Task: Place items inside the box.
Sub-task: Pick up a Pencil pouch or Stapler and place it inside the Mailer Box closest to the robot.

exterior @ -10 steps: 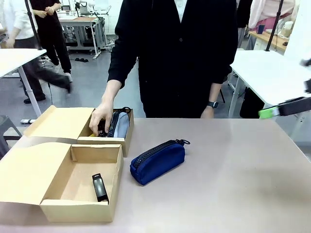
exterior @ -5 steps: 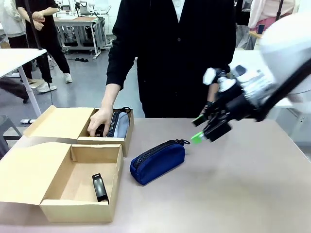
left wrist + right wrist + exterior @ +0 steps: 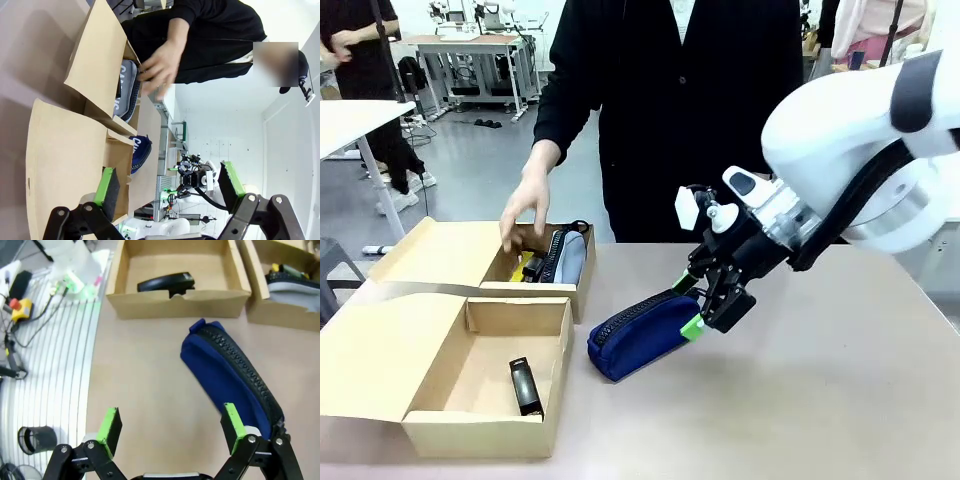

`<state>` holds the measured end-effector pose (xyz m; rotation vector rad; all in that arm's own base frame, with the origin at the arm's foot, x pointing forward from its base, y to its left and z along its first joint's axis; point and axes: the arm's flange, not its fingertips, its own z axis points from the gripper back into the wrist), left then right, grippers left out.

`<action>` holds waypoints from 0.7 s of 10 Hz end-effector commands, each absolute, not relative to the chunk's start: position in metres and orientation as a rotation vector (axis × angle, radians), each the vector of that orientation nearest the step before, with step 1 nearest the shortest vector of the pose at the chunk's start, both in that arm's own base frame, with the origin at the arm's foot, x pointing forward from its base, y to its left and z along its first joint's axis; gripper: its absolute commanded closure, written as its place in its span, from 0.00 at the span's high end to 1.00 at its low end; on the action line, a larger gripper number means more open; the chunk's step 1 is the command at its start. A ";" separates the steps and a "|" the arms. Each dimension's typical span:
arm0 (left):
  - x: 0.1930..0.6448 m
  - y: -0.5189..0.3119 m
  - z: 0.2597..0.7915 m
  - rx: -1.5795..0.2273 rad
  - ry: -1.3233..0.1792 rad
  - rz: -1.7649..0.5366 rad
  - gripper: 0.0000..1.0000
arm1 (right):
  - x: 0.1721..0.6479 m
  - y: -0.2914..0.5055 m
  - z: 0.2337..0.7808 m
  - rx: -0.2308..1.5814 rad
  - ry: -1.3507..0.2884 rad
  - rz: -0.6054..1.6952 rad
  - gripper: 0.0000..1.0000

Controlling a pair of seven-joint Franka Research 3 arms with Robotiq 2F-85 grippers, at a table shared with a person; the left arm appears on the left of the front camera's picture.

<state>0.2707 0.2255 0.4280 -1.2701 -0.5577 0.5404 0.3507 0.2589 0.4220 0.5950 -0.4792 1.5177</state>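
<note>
**Front view.** The navy pouch (image 3: pixel 642 335) is being shown lying on the table (image 3: pixel 820 400), outside both boxes and just right of the box (image 3: pixel 485 435). The box's wide flap is being shown folded out to the left. A black stapler-like object (image 3: pixel 525 386) is being carried on the box floor. Behind it, the small box (image 3: pixel 535 292) is being occupied by the grey pouch (image 3: pixel 570 255) and a yellow knife (image 3: pixel 525 265), and a person's hand (image 3: pixel 523 210) is being held above it. The right gripper (image 3: pixel 689 305) is being poised at the navy pouch's zip-pull end with its jaws wide apart and nothing clamped. Whether the lower pad is touching the fabric cannot be told.

**Right wrist view.** The navy pouch is being seen running diagonally, partly hidden by one pad (image 3: pixel 233 426). Bare table is being seen between the pads, and the box wall is standing beyond.

**Left wrist view.** The left gripper (image 3: pixel 169 184) is being held with its jaws apart and nothing between them, short of the box flaps. White lettering is being displayed on both pouches, but it is sideways and too small to be read.
</note>
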 end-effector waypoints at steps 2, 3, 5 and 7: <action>0.269 0.225 0.429 -1.282 -0.575 0.524 1.00 | 0.356 0.297 0.410 0.467 -0.398 1.865 1.00; 0.269 0.225 0.429 -1.282 -0.575 0.524 1.00 | 0.372 0.305 0.407 0.444 -0.369 1.897 1.00; 0.269 0.225 0.429 -1.282 -0.575 0.524 1.00 | 0.389 0.326 0.402 0.381 -0.329 1.978 1.00; 0.269 0.225 0.429 -1.282 -0.575 0.524 1.00 | 0.395 0.355 0.397 0.210 -0.290 2.079 1.00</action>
